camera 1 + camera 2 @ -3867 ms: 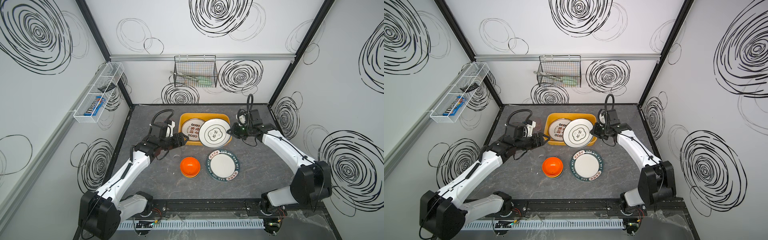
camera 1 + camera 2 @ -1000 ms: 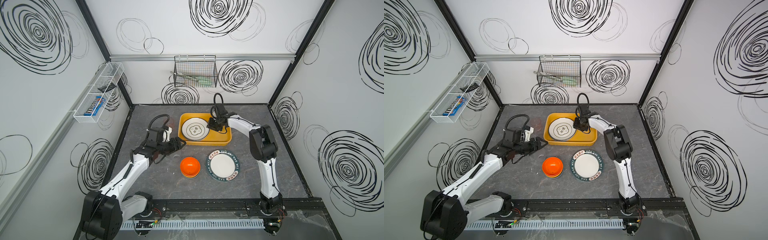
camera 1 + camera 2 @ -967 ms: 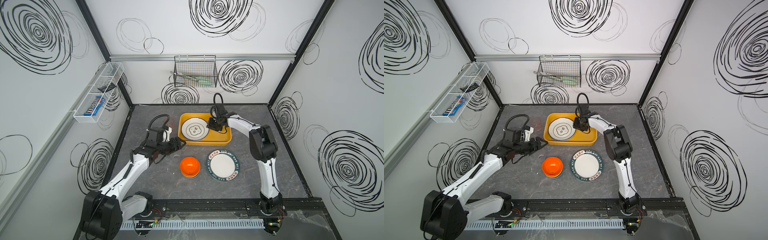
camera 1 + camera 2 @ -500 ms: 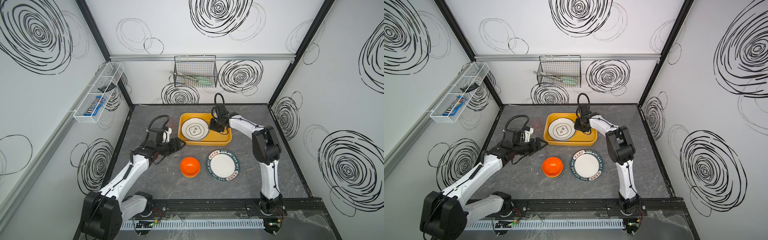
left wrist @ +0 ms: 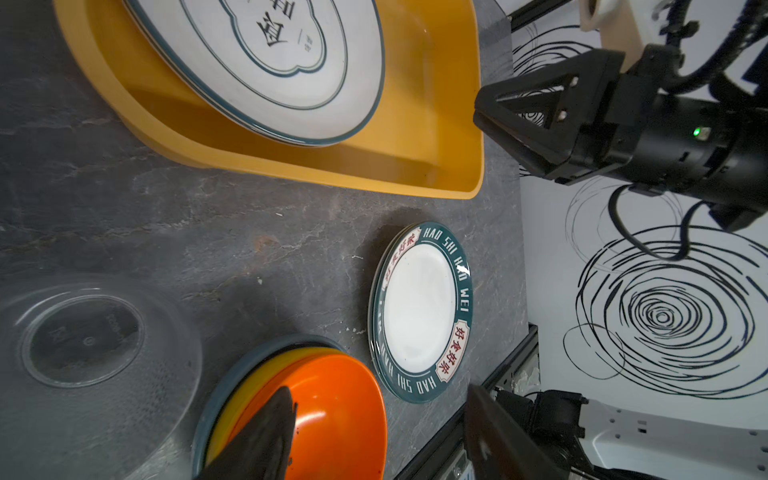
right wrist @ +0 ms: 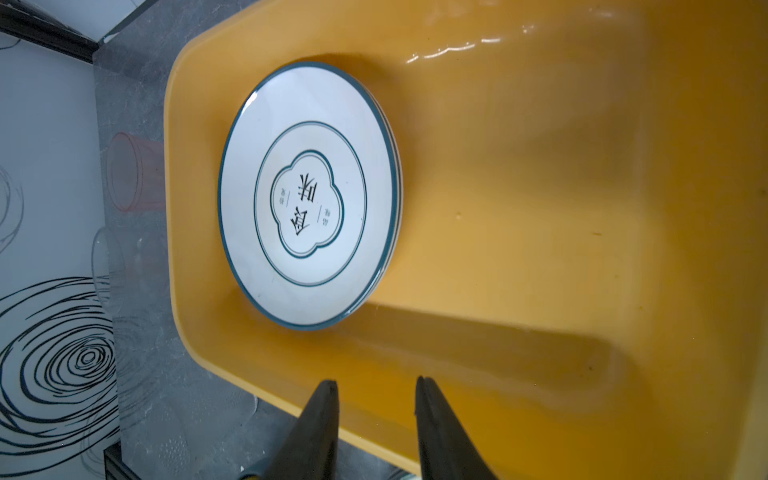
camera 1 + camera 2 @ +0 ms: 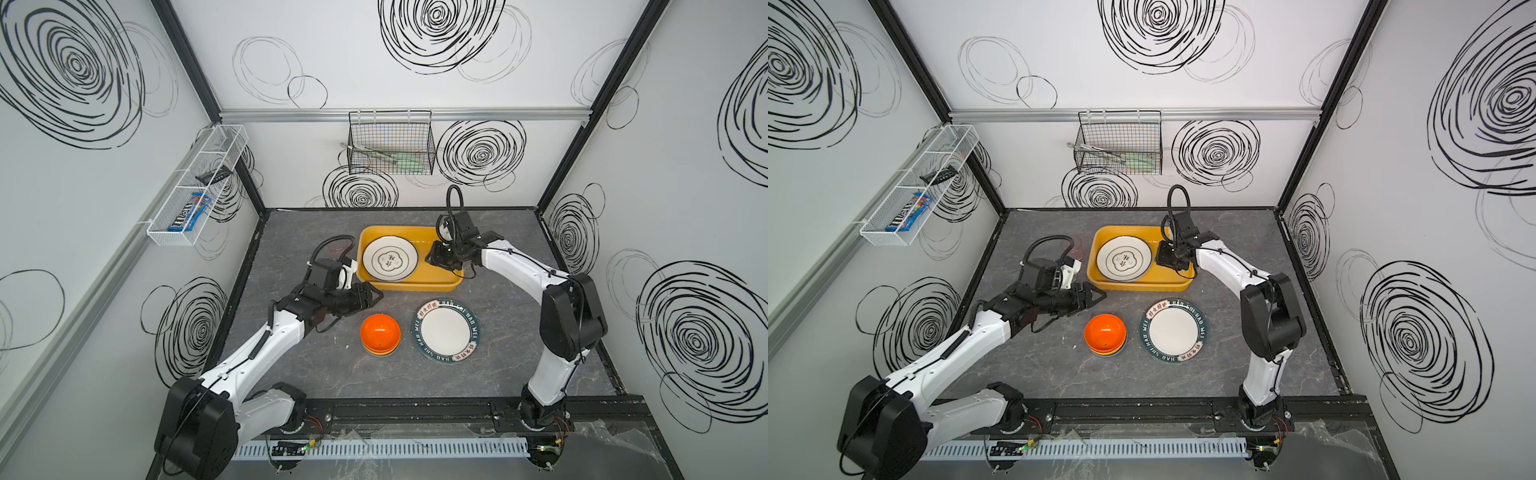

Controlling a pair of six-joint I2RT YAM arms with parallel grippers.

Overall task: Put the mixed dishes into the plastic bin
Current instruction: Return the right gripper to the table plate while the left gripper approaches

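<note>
Plastic bin, right gripper above, jaws apart

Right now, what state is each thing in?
bin, on table, holding a plate.
white plate, flat in bin, not held.
green-rim plate, flat on table, outside bin.
bowls, stacked upright on table, orange on top.
clear cup, on table, outside bin.
pink cup, on table beside bin.
left pincer, open, holding nothing, near bowls.
right pincer, open, holding nothing, over bin.

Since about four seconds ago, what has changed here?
The right end effector lowered the white plate flat into the yellow bin and let go. The left end effector shifted nearer the bowl stack. That stack and the green-rimmed plate stayed put.
</note>
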